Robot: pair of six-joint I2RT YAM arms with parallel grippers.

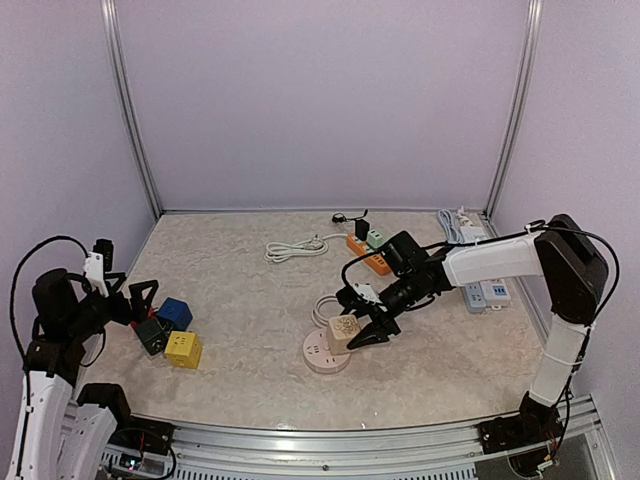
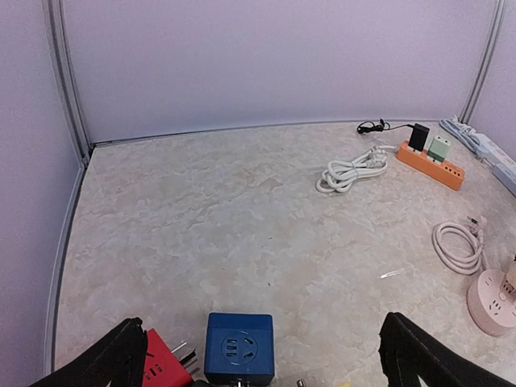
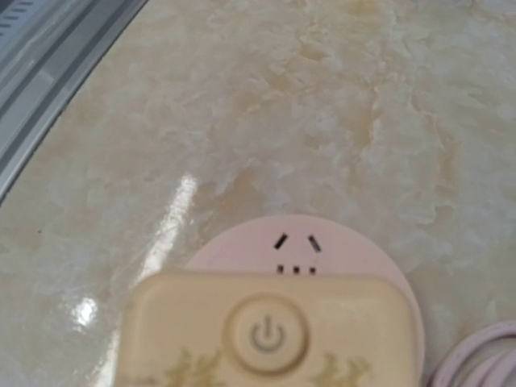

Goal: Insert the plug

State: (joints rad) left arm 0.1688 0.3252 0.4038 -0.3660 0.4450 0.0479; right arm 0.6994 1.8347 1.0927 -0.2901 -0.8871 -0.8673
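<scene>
At 9 o'clock on the table (image 1: 250, 300), the left gripper (image 1: 138, 300) hangs well up with its jaws spread wide and nothing between them. Its wrist view shows the two dark fingers (image 2: 105, 367) far apart at the bottom corners. Just at 3 o'clock of it lies a cluster of cube sockets: a blue cube (image 1: 175, 313), a dark cube (image 1: 152, 335) and a yellow cube (image 1: 183, 349), packed close together. A red cube (image 2: 165, 367) shows clearly only in the left wrist view, beside the blue one. Toward 12 o'clock from the table's middle lies a coiled white cable (image 1: 295, 247), and just at 3 o'clock of that an orange power strip (image 1: 368, 255) carrying a black plug and a green one. Near the centre, slightly toward 5 o'clock, sits the pink round socket (image 1: 327, 353) with its pink cord looped behind it. The cream plug (image 1: 343, 330) stands on the socket's top, and the right wrist view shows its power button facing the camera, with bare slots of the socket visible beyond it. The right gripper (image 1: 362, 322) reaches in from 3 o'clock with a black finger on either side of the plug. Whether they pinch it I cannot tell, since the right wrist view shows no fingers. Pale power strips (image 1: 480, 290) lie at 2 o'clock by the right wall.
</scene>
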